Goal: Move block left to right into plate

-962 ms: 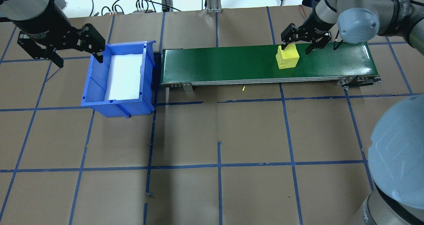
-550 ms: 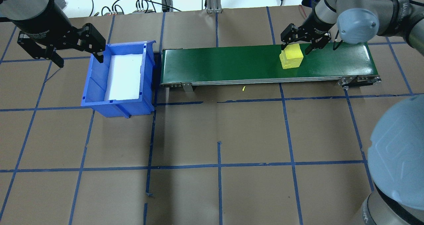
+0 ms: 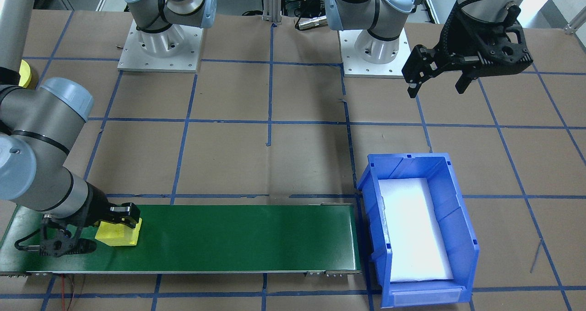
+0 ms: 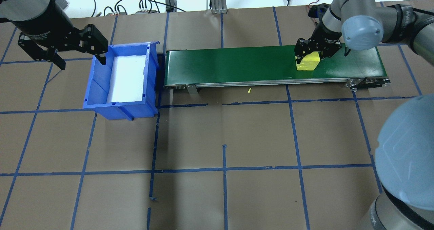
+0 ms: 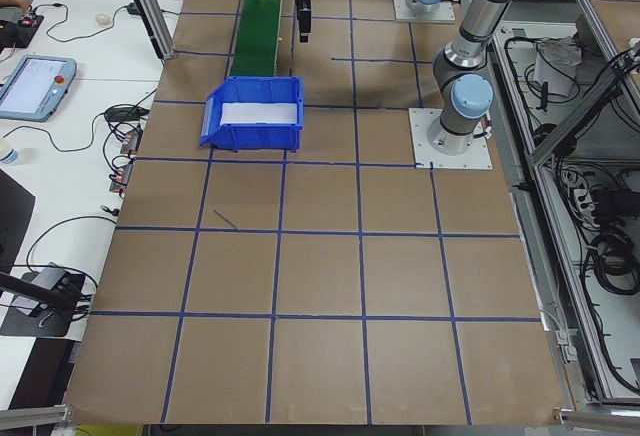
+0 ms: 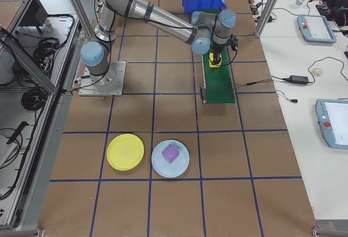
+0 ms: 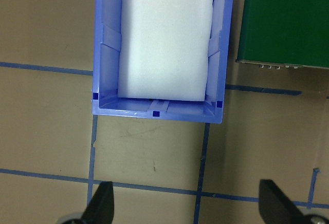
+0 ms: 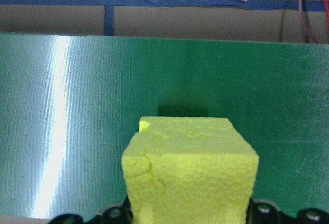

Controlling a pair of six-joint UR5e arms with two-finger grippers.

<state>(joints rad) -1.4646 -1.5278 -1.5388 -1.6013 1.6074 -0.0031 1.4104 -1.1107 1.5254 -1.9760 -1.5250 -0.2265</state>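
Observation:
A yellow foam block (image 4: 308, 62) (image 3: 120, 234) sits near the right end of the green conveyor belt (image 4: 230, 64). My right gripper (image 4: 310, 55) (image 3: 110, 231) is shut on the block, a finger pressed against each side. In the right wrist view the block (image 8: 190, 172) fills the space between the fingers, just above the belt. The yellow plate (image 6: 125, 151) lies on the table far from the belt, seen in the exterior right view. My left gripper (image 4: 82, 62) (image 3: 436, 91) (image 7: 187, 203) hangs open and empty beside the blue bin.
A blue bin (image 4: 91, 74) with a white foam liner stands at the belt's left end. Beside the yellow plate lies a pale blue plate (image 6: 182, 163) holding a purple block (image 6: 170, 153). Cables run along the table's far edge.
The right gripper's wide-open fingers have shut on the yellow block. Block and gripper have shifted a little toward the belt's right end. The left arm has not moved.

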